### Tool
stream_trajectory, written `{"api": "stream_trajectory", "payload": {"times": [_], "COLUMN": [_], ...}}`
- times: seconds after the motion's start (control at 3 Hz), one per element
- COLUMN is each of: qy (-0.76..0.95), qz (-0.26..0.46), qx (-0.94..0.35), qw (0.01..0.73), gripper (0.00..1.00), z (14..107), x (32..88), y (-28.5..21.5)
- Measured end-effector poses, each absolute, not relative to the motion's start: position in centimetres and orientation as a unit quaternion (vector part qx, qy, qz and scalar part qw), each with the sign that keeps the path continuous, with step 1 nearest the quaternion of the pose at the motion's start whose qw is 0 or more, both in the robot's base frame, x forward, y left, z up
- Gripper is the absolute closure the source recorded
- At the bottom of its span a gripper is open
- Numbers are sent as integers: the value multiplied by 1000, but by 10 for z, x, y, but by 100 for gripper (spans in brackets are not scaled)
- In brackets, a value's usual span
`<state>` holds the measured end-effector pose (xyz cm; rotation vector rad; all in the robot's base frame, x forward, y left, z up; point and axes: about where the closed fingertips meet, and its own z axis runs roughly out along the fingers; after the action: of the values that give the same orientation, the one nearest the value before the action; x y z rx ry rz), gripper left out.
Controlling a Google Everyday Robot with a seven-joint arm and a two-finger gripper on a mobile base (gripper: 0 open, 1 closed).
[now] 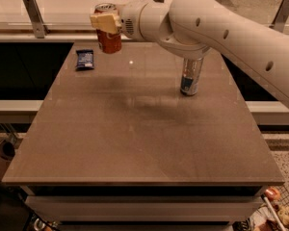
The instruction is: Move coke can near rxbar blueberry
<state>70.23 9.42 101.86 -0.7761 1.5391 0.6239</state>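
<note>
My gripper (106, 23) is shut on the coke can (109, 38), a red-orange can with a silver top. It holds the can upright in the air above the far left part of the table. The rxbar blueberry (85, 59), a small flat navy-blue wrapper, lies on the table just left of the can and a little nearer to me. The white arm reaches in from the right.
A taller silver-and-blue can (190, 77) stands right of centre, its top hidden behind my arm. The brown table (135, 138) has a pale counter behind it with metal brackets (32, 16). Dark gaps flank the table on both sides.
</note>
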Motion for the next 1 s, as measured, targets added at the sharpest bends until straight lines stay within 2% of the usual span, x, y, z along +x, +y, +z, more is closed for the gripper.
{"api": "stream_trajectory", "payload": {"times": [1.0], "qy": [733], "qz": [213], "qx": [-271], "qw": [586], "gripper": [100], "z": [957], "x": [739], "y": [103]}}
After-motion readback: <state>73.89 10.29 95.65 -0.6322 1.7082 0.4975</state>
